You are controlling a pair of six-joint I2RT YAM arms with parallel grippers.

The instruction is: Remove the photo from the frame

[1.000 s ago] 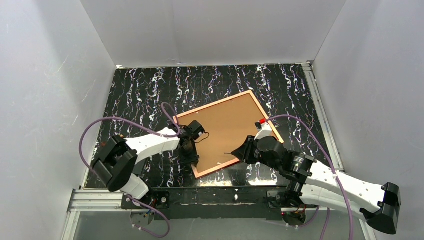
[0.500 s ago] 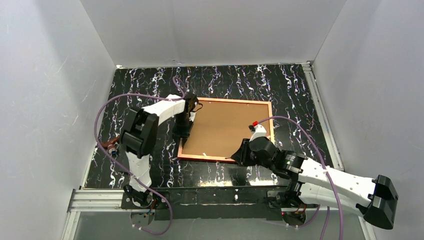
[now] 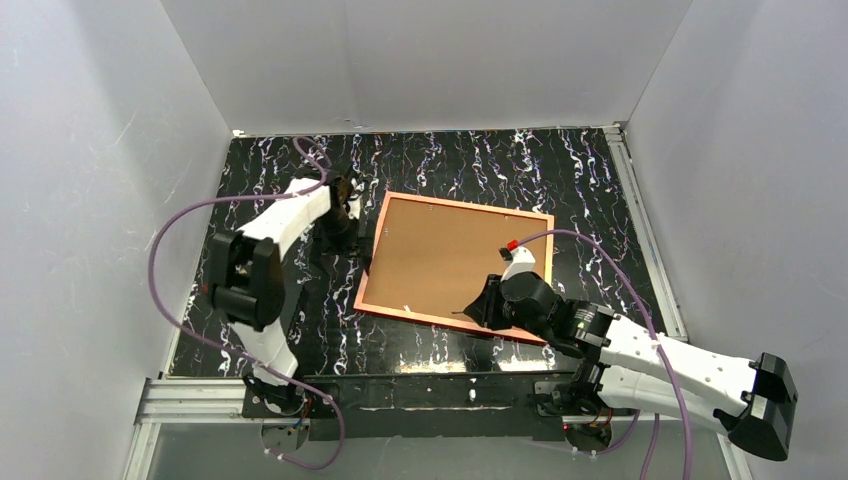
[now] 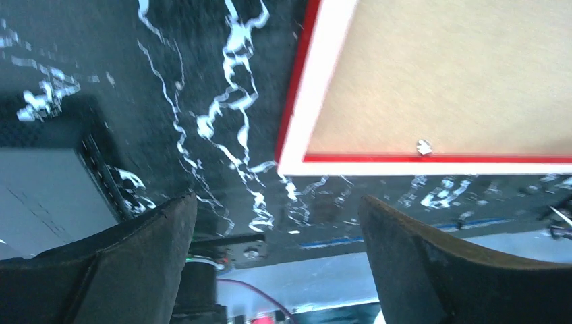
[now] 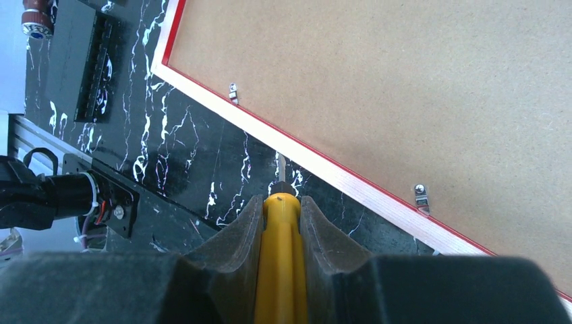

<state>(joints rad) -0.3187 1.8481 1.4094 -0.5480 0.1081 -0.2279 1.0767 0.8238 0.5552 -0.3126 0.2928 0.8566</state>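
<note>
The frame (image 3: 371,250) lies face down on the black marbled table, its orange-pink rim up. Inside it the photo (image 3: 455,260) shows only its brown board back; the print is hidden. My left gripper (image 3: 338,228) stands open just left of the middle of the frame's left edge, apart from it. In the left wrist view its fingers (image 4: 135,256) are spread wide with nothing between them, and the frame (image 4: 303,115) corner lies beyond. My right gripper (image 5: 280,202) is shut on a yellow screwdriver (image 5: 280,263). The screwdriver's tip meets the near rim of the frame (image 5: 351,181).
Small metal clips (image 5: 233,92) (image 5: 421,196) sit along the near rim over the board. A black rack (image 5: 94,67) lies left of the frame, a dark red object (image 5: 37,17) beyond it. White walls close in three sides; a metal rail (image 3: 200,395) runs along the near edge.
The frame has turned from a diamond to nearly square with the table. My left gripper has let go of its left edge, opened and drawn off to the far left. The right gripper stayed shut.
</note>
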